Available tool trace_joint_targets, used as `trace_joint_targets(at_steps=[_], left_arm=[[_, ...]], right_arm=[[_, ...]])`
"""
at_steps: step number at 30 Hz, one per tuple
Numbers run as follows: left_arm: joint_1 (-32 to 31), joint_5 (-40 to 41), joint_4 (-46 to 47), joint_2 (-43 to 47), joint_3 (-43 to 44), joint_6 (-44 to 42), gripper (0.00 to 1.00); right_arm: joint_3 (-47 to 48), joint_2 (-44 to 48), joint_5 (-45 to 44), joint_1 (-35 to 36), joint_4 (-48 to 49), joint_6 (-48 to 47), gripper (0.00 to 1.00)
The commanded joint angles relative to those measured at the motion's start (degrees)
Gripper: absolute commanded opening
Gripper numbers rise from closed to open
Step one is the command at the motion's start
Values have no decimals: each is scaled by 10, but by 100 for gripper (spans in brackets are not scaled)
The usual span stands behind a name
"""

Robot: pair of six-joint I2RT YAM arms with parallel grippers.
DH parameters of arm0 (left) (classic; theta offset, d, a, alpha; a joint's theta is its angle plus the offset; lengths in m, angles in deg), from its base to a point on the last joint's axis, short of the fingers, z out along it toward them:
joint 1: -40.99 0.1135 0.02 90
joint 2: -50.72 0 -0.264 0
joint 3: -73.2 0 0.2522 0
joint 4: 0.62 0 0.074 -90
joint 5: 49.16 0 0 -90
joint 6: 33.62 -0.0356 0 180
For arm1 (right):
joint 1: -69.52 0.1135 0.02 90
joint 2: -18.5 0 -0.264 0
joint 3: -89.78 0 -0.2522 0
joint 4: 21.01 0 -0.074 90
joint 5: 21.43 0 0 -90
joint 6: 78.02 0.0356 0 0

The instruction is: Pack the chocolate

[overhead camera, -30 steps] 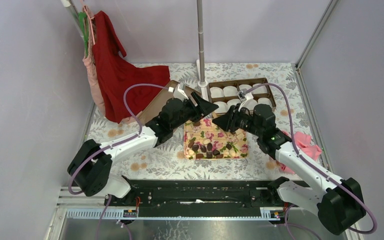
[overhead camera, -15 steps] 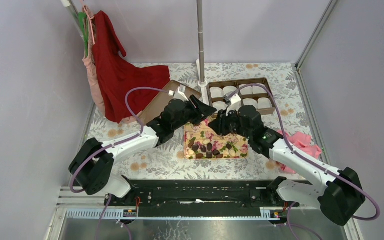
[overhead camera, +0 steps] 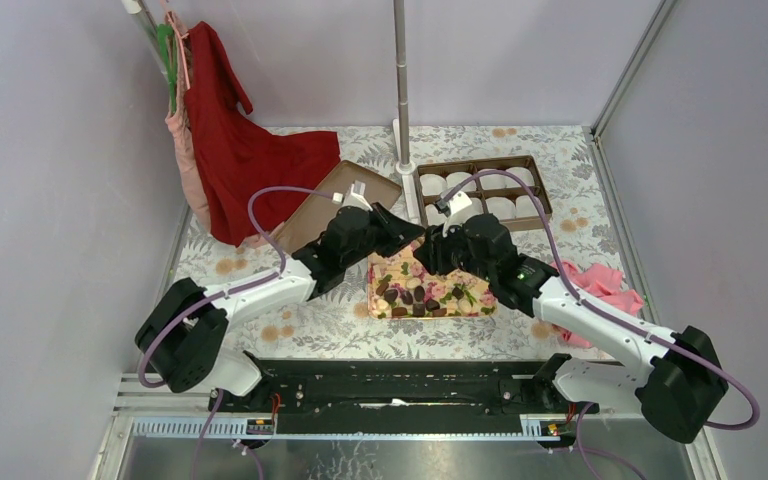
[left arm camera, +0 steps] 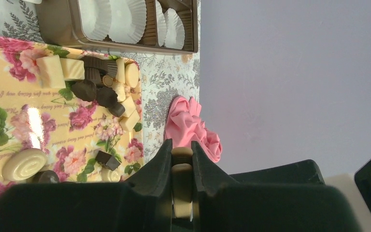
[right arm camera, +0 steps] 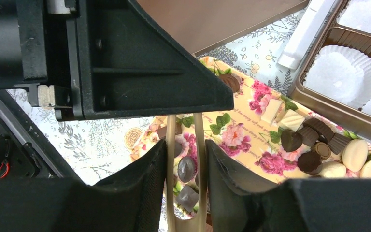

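Chocolate (overhead camera: 415,297) lies on a floral tray (overhead camera: 460,290): dark and pale pieces clustered near its front edge. In the wrist views the chocolate (left arm camera: 96,92) (right arm camera: 314,140) sits in a heap, with loose pieces scattered around it. Over the tray's far edge the two grippers meet. My right gripper (right arm camera: 186,145) is shut on cream tongs (right arm camera: 170,159), whose two arms press against its fingers. My left gripper (left arm camera: 181,147) is shut on the tongs' tips (left arm camera: 182,171). Its black body (right arm camera: 140,72) fills the top of the right wrist view.
A brown box (overhead camera: 478,163) of white paper cups stands behind the tray, next to a metal pole (overhead camera: 401,80). The box lid (overhead camera: 325,200) lies to the left. A pink cloth (overhead camera: 605,285) is at the right and a red garment (overhead camera: 250,160) hangs at the back left.
My right arm has lowered the tongs over the tray. My left gripper's jaws have closed onto the tongs' tips.
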Motion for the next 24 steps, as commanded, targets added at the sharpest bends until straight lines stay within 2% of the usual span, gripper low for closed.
trace_joint_targets(at_steps=[1,11,17,24], left_arm=[[-4,17,37,24,-22,19,10],[1,28,95,41,-66,63,1],[10,5,163,34,-96,97,0],[12,2,196,36,-108,113,0]], right_arm=[[32,17,-8,3,7,-5,42],[24,37,16,3,-11,4,51],[14,42,22,3,-6,6,52],[9,31,31,3,-9,-2,54]])
